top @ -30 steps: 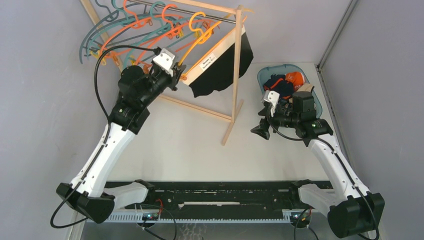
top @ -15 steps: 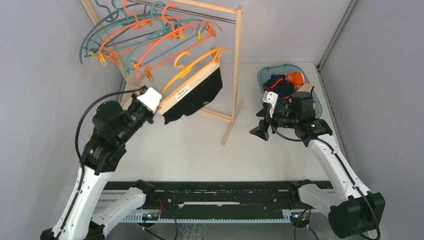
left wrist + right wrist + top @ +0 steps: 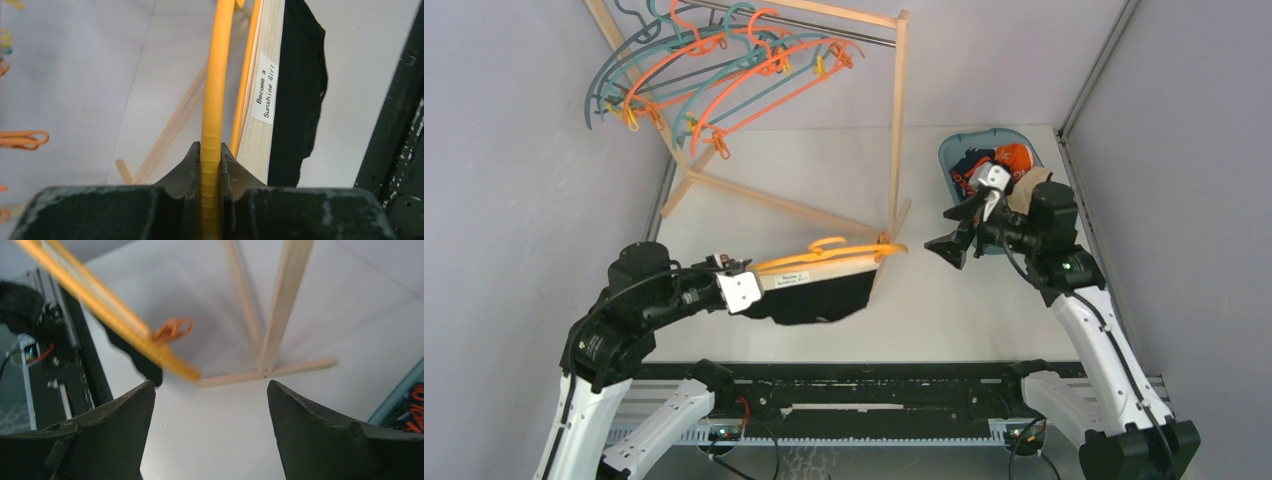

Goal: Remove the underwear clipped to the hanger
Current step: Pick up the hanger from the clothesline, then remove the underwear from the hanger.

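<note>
A yellow hanger point(image 3: 824, 258) lies level, high over the table near the front, off the rack. My left gripper point(image 3: 759, 285) is shut on its left end; in the left wrist view the jaws point(image 3: 210, 150) pinch the yellow bar point(image 3: 217, 75). Black underwear point(image 3: 819, 297) with a white labelled waistband point(image 3: 262, 100) hangs clipped under the hanger. My right gripper point(image 3: 946, 247) stands open just right of the hanger's right tip, nothing between its fingers. The right wrist view shows the hanger's end point(image 3: 110, 320), an orange clip point(image 3: 172, 329) and black cloth point(image 3: 140, 362) ahead of the open gripper point(image 3: 210, 390).
A wooden rack point(image 3: 894, 130) stands at the back with several teal and orange hangers point(image 3: 714, 70) on its rail. A blue basket point(image 3: 951, 148) at the back right holds several briefs. A black rail point(image 3: 864, 385) runs along the near edge.
My left arm has pulled the yellow hanger with the black underwear off the rack, down and toward the near edge. My right gripper has swung up and turned toward the hanger's tip, still open.
</note>
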Controlling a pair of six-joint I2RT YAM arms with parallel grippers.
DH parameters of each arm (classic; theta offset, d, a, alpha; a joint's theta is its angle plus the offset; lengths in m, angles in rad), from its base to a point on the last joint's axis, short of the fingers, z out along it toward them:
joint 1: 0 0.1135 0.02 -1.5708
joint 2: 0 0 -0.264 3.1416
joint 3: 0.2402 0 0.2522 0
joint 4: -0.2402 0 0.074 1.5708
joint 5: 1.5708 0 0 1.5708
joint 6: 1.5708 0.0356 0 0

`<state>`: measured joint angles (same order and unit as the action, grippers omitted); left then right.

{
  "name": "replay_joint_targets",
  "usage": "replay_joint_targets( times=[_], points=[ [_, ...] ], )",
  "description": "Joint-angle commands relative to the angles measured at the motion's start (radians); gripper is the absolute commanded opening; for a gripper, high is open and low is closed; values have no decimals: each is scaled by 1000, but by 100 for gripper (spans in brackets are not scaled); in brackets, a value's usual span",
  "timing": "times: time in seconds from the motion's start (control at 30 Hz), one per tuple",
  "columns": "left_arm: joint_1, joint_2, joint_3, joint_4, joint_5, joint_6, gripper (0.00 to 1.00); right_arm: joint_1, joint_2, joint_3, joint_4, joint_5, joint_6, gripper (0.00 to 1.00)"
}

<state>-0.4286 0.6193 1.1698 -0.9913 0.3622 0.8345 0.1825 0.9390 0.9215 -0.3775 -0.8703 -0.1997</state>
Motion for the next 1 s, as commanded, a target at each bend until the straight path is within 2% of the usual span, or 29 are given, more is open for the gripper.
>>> replay_joint_targets(
  times=[0.0, 0.1, 0.33, 0.63, 0.83, 0.97],
  points=[
    [6, 5, -42, 9, 175, 199, 0, -79, -63, 5, 184, -26, 251, 81],
    [4, 19, -61, 33, 235, 285, 0, -121, -42, 10, 227, -124, 336, 81],
    [4, 74, -54, 71, 341, 386, 0, -113, 70, 43, 91, -371, 315, 81],
    [4, 105, -48, 128, 394, 391, 0, -64, 115, 43, -170, -432, 50, 82],
    [4, 92, -60, 157, 403, 380, 0, -54, 158, -3, -164, -440, 60, 80],
    [4, 89, -62, 169, 400, 379, 0, -39, 170, -20, -163, -448, 61, 75]
  ],
)
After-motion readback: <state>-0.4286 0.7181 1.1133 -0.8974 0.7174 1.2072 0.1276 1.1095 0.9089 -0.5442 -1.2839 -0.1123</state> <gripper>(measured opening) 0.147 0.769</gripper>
